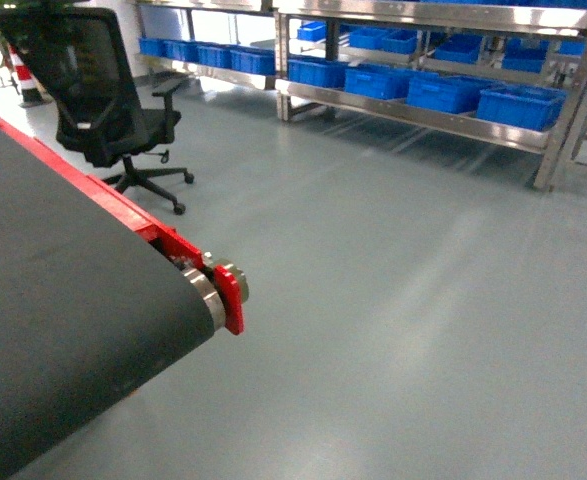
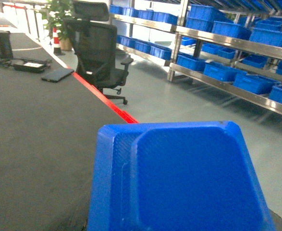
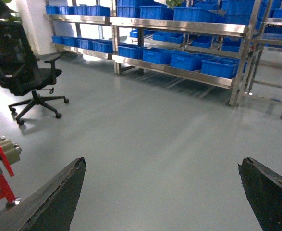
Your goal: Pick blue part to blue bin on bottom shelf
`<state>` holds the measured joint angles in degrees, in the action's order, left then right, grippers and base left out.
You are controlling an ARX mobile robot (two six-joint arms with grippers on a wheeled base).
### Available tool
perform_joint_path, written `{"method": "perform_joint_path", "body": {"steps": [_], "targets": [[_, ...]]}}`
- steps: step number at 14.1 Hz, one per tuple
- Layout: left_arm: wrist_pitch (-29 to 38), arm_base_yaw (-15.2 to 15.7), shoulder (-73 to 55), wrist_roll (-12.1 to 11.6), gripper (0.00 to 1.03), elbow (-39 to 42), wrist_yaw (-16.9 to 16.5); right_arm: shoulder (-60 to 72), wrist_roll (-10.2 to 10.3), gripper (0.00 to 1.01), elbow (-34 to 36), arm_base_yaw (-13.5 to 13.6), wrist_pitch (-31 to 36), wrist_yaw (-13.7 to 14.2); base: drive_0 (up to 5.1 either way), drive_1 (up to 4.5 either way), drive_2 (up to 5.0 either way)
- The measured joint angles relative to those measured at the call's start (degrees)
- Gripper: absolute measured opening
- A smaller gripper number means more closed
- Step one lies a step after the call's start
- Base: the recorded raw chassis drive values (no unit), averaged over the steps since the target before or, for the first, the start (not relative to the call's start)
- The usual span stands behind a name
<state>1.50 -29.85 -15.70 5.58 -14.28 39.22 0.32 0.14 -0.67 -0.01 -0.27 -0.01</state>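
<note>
Left wrist view: the blue part [image 2: 179, 178] fills the foreground directly ahead of the left jaws, over the conveyor belt [image 2: 35, 144]; the left jaws grip it. Right gripper [image 3: 162, 192]: jaws wide apart, empty, bare floor between them. Blue bins [image 3: 189, 60] on the bottom shelf [image 3: 179, 72] lie well beyond. Judged: part in hand, delivery outstanding.
</note>
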Motion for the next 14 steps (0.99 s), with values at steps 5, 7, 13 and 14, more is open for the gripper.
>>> {"method": "perform_joint_path", "body": {"steps": [5,7,13,14], "targets": [[0.00,0.00,0.00,0.00,0.44,0.00,0.00,0.00,0.00,0.98,0.00,0.00,0.00,0.00,-1.6,-1.61,-1.6],[-0.02,0.00,0.00,0.00,0.44,0.00,0.00,0.00,0.00,0.98,0.00,0.00,0.00,0.00,-1.6,-1.61,-1.6],[0.00,0.00,0.00,0.00,0.44,0.02,0.00,0.00,0.00,0.98,0.00,0.00,0.00,0.00,-1.6,-1.63,-1.6],[0.00,0.00,0.00,0.00,0.44,0.00,0.00,0.00,0.00,0.98,0.00,0.00,0.00,0.00,-1.7,-1.73,-1.7]]}}
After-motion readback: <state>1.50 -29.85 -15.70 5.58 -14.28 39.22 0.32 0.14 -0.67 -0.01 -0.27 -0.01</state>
